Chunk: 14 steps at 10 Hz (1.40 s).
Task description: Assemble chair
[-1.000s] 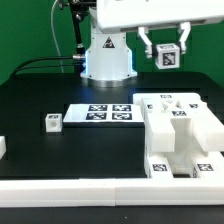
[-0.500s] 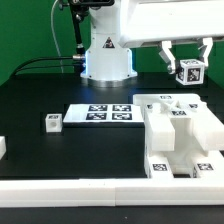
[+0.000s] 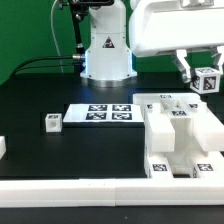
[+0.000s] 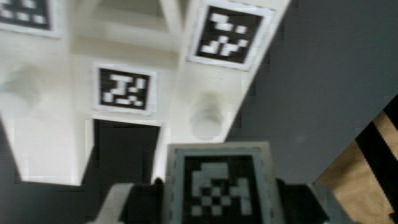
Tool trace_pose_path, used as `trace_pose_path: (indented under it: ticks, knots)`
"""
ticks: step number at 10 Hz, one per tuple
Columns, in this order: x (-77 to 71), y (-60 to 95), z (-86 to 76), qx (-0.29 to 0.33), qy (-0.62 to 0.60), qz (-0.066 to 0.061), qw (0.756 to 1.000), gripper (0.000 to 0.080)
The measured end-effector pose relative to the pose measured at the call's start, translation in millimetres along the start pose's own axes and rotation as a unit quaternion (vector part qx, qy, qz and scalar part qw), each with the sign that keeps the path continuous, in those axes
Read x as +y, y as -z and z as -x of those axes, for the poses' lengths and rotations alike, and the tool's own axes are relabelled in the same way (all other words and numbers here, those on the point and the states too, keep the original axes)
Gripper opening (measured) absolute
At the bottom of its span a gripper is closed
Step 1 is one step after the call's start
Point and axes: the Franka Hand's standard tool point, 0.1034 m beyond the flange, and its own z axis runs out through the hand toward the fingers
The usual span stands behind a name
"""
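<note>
1. The gripper (image 3: pixel 205 78) hangs high at the exterior view's right, close to that picture's edge. Its two fingers pinch a small tagged block (image 3: pixel 207 83) between them, clear of everything beneath.
2. In the wrist view the block fills the low middle, gripped at both sides. The white chair body (image 4: pixel 71 120) lies under it and apart from it, with dark table showing past the body's edge.
3. In the exterior view the chair body stands on the black table (image 3: pixel 40 100) at the right. Its near end reaches the white border (image 3: pixel 90 187) along the front — touching or just beside, I cannot tell.
4. The marker board (image 3: pixel 100 113) lies flat just beside the chair body, on the exterior view's left of it.
5. A small white cube (image 3: pixel 52 122) sits near the marker board's far left end, apart from it. Another white piece (image 3: pixel 2 146) is cut off by the picture's left edge.
6. Open black surface runs between the robot base (image 3: pixel 107 55) and the marker board — and again across the exterior view's left, behind the cube.
</note>
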Motion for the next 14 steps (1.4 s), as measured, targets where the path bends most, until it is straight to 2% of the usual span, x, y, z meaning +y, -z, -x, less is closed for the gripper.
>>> trace_pose_path:
  ticks: [4,6,9,14]
  knots:
    - [-3.7,-13.2,9.2,-0.008,0.002,-0.002,1.0,0.0284]
    - [1.4,-15.6,11.3,-0.009,0.005,0.0,1.0,0.0284]
    - [2.5,-17.9,8.9,0.004,0.007,0.002,1.0,0.0284]
    - [2.4,-24.4,15.0,-0.001,0.009,0.002,1.0,0.0284]
